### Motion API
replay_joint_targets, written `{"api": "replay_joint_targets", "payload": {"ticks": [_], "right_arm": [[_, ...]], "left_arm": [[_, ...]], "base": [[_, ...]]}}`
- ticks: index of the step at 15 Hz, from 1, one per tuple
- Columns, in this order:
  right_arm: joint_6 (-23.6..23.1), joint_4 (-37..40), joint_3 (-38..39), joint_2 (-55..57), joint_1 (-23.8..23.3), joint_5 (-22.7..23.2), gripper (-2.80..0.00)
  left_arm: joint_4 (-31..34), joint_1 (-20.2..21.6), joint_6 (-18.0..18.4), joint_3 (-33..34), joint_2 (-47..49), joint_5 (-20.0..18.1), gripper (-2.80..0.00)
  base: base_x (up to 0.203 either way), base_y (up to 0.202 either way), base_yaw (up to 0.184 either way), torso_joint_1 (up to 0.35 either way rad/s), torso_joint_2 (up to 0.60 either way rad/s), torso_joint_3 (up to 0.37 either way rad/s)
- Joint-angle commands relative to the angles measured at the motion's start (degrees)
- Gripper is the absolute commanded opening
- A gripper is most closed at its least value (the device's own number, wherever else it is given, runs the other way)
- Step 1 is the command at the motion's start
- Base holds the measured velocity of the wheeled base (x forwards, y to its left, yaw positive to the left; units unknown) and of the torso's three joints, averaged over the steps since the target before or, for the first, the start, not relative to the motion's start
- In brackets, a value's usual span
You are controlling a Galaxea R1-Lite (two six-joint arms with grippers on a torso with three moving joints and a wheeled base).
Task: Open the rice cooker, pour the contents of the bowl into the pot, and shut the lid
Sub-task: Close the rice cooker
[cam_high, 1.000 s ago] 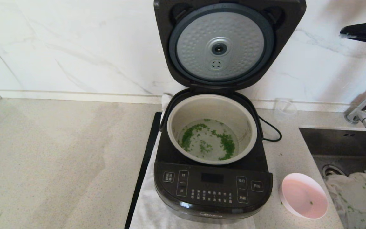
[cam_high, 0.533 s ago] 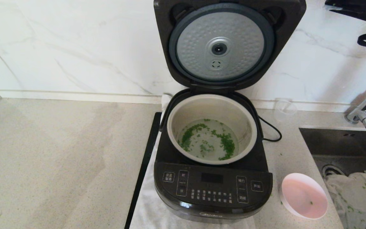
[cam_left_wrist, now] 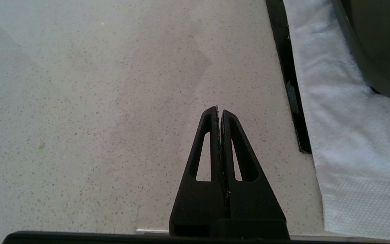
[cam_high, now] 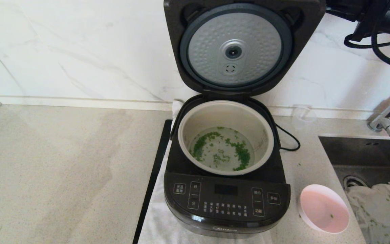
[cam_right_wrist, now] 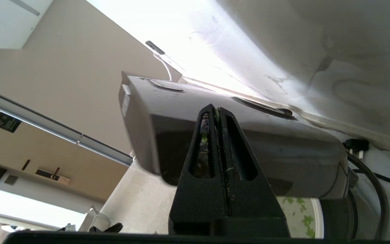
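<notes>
Now the cooker (cam_high: pixel 227 189) sits mid-tabletop (cam_high: pixel 63 162) on a white towel (cam_high: pixel 163 223), w/ its lid (cam_high: pixel 244 47) swung fully up against the marble wall, dimpled silver underside facing fwd. Pot (cam_high: pixel 225 137) is seated in the cooker, uncovered; green bits (cam_high: pixel 240 152) float in a shallow layer of clear liquid at its bottom, mostly in a loose ring. Bowl (cam_high: pixel 323 208) stands upright on the tabletop just right of the cooker's front corner, apart from it, near the sink (cam_high: pixel 367 152); its pink inside is nearly bare, only a speck or two of green left. A small clear cup (cam_high: pixel 303 115) stands by the wall behind, right of the cooker.

Right pincer (cam_right_wrist: pixel 215 110) is up high, level w/ the raised lid's top edge and close beside it on the right; in the right wrist view its fingers are clenched together, holding nothing, w/ a few green flecks stuck to them, pointing at the lid's black outer face. In the head view only the arm's black body and cables show at the upper right corner.

Left pincer (cam_left_wrist: pixel 219 111) hovers parked above bare tabletop left of the towel and a black strip (cam_left_wrist: pixel 288 78), fingers pressed together, empty.
</notes>
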Motion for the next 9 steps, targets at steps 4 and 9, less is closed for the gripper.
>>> {"api": "replay_joint_targets", "payload": {"ticks": [4,9], "right_arm": [[0.2,-1.5,-0.9,3.1,0.6,0.3,-2.80],[3.0,-3.0,-0.9,2.5,2.5,1.2,-2.80]], "left_arm": [[0.0,0.0,0.0,0.0,-0.1,0.0,-2.80],[0.0,0.1,0.0,0.0,-0.1,0.0,-2.80]], "base": [[0.000,0.000,0.000,0.000,0.00,0.000],[0.000,0.000,0.000,0.000,0.00,0.000]]}}
